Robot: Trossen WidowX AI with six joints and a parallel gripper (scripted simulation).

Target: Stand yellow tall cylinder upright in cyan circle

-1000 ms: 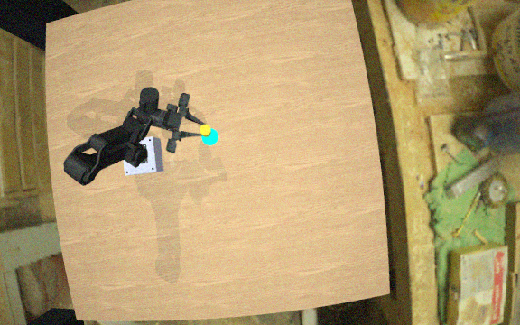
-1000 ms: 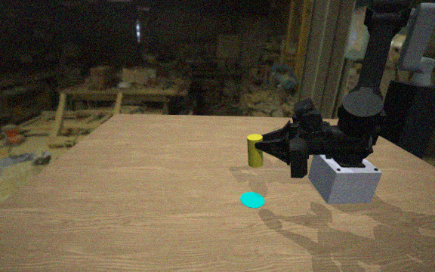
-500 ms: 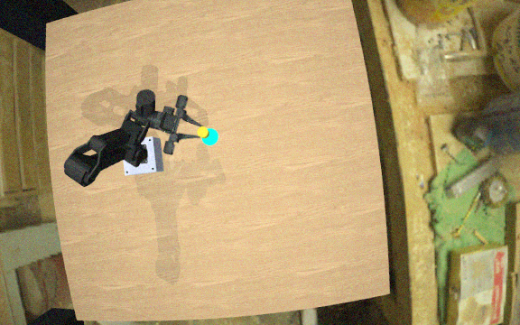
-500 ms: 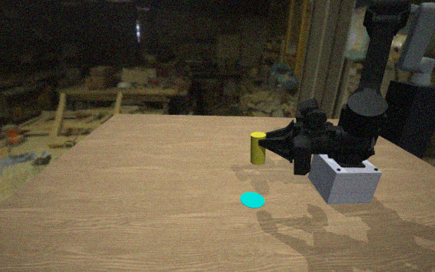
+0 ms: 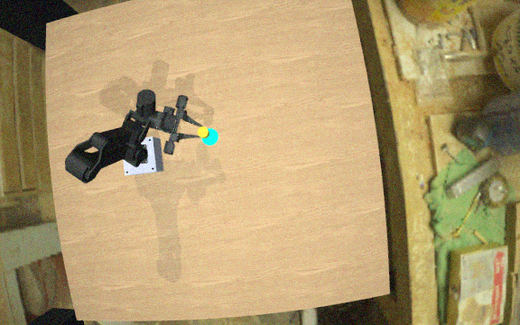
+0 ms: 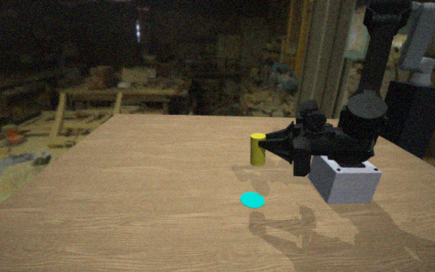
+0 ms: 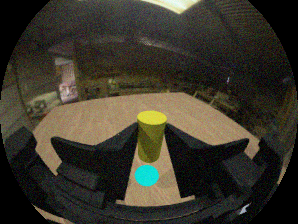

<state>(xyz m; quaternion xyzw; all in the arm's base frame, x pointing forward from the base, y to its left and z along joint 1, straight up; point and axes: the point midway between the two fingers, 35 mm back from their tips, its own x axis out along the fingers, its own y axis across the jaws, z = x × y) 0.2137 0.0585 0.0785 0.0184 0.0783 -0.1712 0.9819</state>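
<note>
The yellow tall cylinder (image 5: 202, 131) (image 6: 257, 154) (image 7: 149, 145) is upright and off the table, held near its upper end between the fingertips. My gripper (image 5: 203, 132) (image 6: 262, 140) (image 7: 151, 126) is shut on it and reaches out roughly level. The cyan circle (image 5: 211, 138) (image 6: 252, 200) (image 7: 146, 176) lies flat on the table, below the cylinder's bottom end. In the overhead view the cylinder's top overlaps the circle's upper-left edge and hides a little of it.
The wooden table (image 5: 287, 203) (image 6: 127, 211) (image 7: 95, 117) carries the arm's pale base block (image 5: 158, 155) (image 6: 353, 189), close behind the gripper. Shadows of the arm fall across the table around the circle. The cluttered workbench at the right of the overhead view lies beyond the table's edge.
</note>
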